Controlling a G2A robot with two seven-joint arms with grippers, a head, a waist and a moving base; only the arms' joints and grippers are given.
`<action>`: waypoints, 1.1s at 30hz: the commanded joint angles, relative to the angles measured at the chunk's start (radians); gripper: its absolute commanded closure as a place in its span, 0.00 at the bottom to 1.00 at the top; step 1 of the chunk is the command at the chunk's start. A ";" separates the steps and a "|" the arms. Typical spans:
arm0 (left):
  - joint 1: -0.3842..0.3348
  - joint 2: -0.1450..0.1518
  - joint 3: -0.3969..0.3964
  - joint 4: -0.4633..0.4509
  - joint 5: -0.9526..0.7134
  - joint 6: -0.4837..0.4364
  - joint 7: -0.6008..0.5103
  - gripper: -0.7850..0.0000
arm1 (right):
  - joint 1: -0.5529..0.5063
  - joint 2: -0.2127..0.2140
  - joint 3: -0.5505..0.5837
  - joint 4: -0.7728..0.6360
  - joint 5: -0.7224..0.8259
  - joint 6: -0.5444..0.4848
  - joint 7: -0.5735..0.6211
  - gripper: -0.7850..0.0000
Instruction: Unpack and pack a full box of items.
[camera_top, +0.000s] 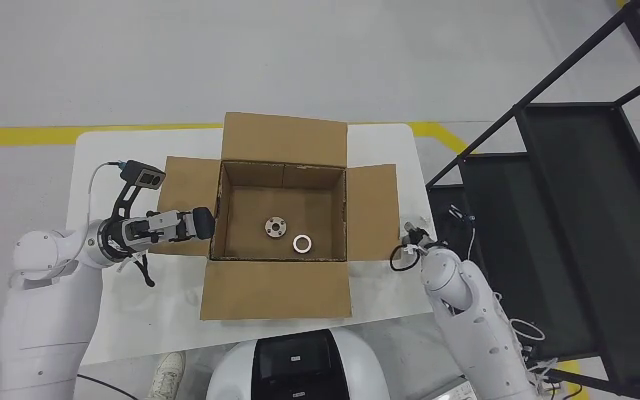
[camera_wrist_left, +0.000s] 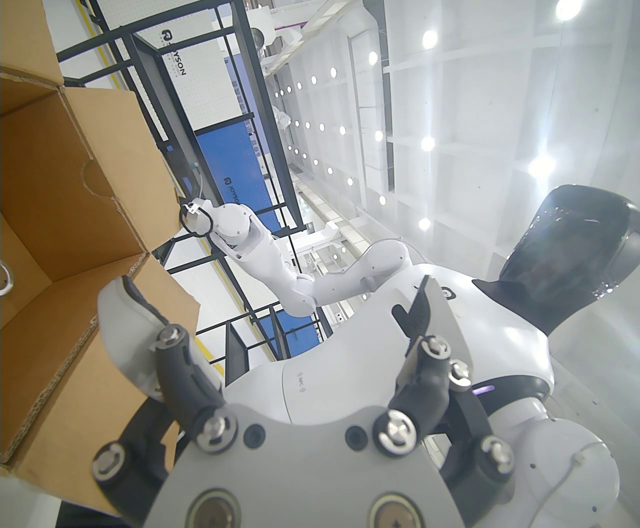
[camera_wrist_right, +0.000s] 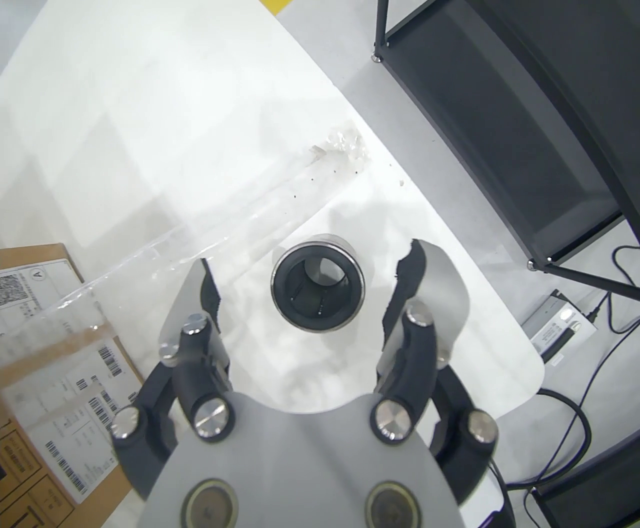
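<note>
Top view. The box (camera_top: 284, 215) sits open mid-table (camera_top: 110, 150), all four flaps folded out flat. Two items lie on its floor: a metal flange (camera_top: 274, 227) near the centre and a white ring (camera_top: 302, 242) just beside it, toward the robot's side. The left gripper (camera_top: 200, 222) lies level over the left flap, its tip at the box's left wall. The right gripper (camera_top: 408, 244) is low over the table, just off the outer edge of the right flap. A black rack (camera_top: 560, 190) stands on the floor past the table's right end.

Left wrist view. My left claw's fingers are spread wide with nothing between them. One finger overlaps the cardboard edge; I cannot tell whether it touches. The box's inner walls are in sight, and a sliver of a metal part shows on its floor. The right arm shows farther off, at the box's far flap.

Right wrist view. Right claw spread apart, pointing down at the table. A metal sleeve (camera_wrist_right: 317, 287) with a dark bore stands upright on the tabletop between the two fingers, with a gap on either side and no grip on it. A clear plastic bag (camera_wrist_right: 240, 215) lies flat on the table just beyond the sleeve, running across to the labelled box flap. A power brick (camera_wrist_right: 555, 320) lies on the floor beside the rack.
</note>
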 joint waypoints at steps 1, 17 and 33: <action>0.000 0.000 0.000 0.000 0.000 0.000 0.000 0.00 | -0.022 0.001 0.015 -0.046 0.001 0.010 -0.001 0.00; 0.000 0.000 0.000 0.000 0.000 0.000 0.000 0.00 | -0.133 0.001 0.095 -0.474 0.007 -0.117 -0.161 0.00; 0.000 0.000 0.000 0.000 0.000 0.000 0.000 0.00 | 0.167 0.001 -0.257 -0.494 -0.033 -0.345 0.302 0.00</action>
